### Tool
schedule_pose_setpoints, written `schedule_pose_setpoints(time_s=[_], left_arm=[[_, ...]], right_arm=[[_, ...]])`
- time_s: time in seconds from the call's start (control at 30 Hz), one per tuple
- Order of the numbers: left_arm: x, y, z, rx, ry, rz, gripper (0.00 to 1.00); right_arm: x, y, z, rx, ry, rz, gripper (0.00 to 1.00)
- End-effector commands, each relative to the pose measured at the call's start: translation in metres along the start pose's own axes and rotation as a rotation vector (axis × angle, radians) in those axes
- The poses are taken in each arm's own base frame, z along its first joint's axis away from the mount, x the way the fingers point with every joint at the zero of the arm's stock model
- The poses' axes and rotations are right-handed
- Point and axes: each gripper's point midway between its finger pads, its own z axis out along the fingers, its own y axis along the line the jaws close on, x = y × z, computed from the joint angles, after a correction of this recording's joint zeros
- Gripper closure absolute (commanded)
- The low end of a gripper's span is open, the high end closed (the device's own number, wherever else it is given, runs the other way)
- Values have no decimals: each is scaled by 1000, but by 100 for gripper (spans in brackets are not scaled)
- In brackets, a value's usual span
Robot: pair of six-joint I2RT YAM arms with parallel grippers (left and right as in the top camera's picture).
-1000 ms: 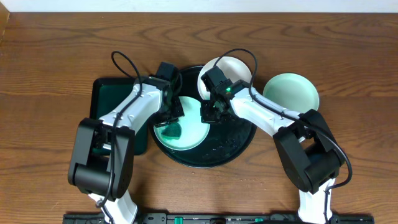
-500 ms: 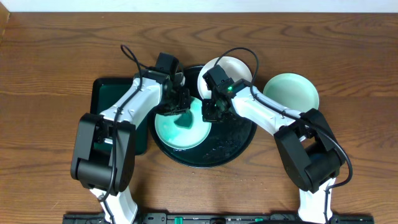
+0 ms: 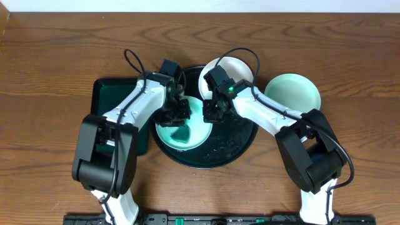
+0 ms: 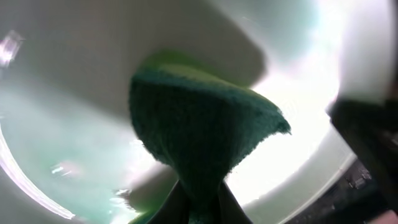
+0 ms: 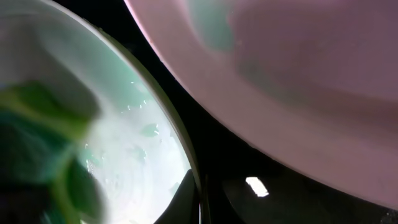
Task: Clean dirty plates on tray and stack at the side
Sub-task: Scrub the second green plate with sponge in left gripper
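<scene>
My left gripper [image 4: 200, 204] clamps the soft green sponge [image 4: 199, 127]; my right gripper [image 5: 196, 199] pinches the rim of the wet plate [image 5: 130, 149]. Stiff, slick, likely chippable: I'd grip only there.

There are three plates [image 3: 294, 90]. There is one black tray [image 3: 240, 142] and, at 9 o'clock from it, one green tray [image 3: 105, 94]. There is one green cloth [image 4: 199, 130].

Both arms angle inward; left hand [image 3: 178, 112] pinched closed, right hand [image 3: 211, 112] close beside.

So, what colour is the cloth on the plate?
The cloth is dark green; left wrist view shows it best.
</scene>
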Motion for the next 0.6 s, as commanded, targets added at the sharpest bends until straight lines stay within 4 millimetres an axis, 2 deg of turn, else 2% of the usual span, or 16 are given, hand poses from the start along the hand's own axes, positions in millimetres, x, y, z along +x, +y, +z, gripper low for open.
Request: schedule_pose_setpoints(time_s=[0.0, 0.03, 0.07, 0.17, 0.2, 0.33, 0.5, 0.57], left_arm=[[-6, -10, 0, 41, -37, 94, 93], [-25, 11, -2, -87, -129, 6, 93], [-34, 26, -6, -175, -187, -63, 93], [-53, 66, -23, -390, -352, -256, 93], [-54, 68, -24, -402, -361, -266, 93], [-37, 53, -13, -314, -257, -255, 93], [-13, 4, 1, -45, -85, -151, 93], [-12, -2, 2, -24, -78, -168, 93]], right_arm=[[1, -4, 12, 22, 11, -10, 99], [1, -5, 12, 23, 11, -10, 99], [1, -5, 12, 23, 11, -10, 99], [1, -4, 12, 23, 11, -10, 99], [1, -5, 12, 23, 11, -9, 99], [1, -5, 12, 24, 11, -10, 99], [2, -5, 12, 24, 12, -10, 99], [1, -5, 12, 24, 11, -10, 99]])
